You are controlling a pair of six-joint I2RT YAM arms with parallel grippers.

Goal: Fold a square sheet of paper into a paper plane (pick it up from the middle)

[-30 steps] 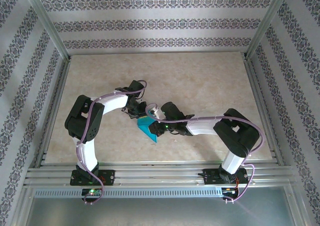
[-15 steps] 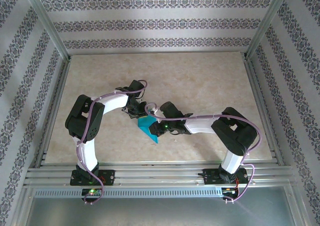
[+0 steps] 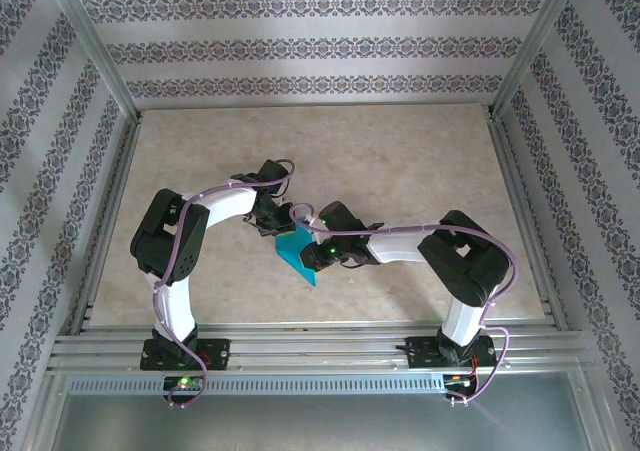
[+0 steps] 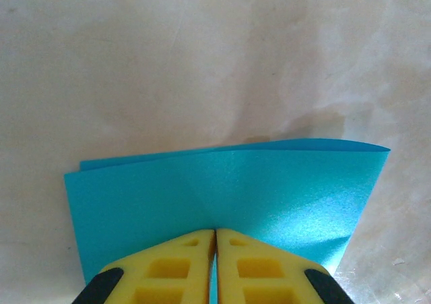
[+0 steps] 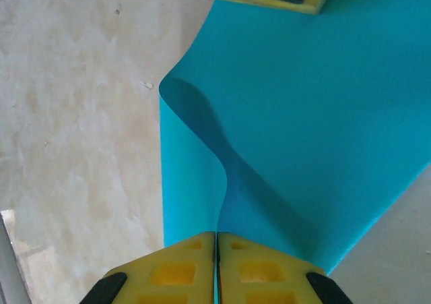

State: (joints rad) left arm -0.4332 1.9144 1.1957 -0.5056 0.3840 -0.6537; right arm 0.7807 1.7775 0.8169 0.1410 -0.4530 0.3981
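Right arm has crept a shade left over the last second, elbow tucking in, while the blue sheet stays where it was. Now the left fingers [image 4: 168, 270]: pressed together, only a hairline seam, and a sliver of the square sheet of paper [image 4: 229, 196] pinched in it. That sheet lies doubled over, two layers slightly offset at its left edge. Over to the right fingers [image 5: 175, 270]: just as tight, clamped on the sheet [image 5: 323, 115], where a raised curl runs from the seam up to the paper's left edge. One yellow left finger shows at the top, touching the paper. From above, the sheet [image 3: 297, 256] sits mid-tabletop [image 3: 400, 161] between both wrists, its long axis slanting from far-left to near-right, the sharp tip pointing toward the near edge.
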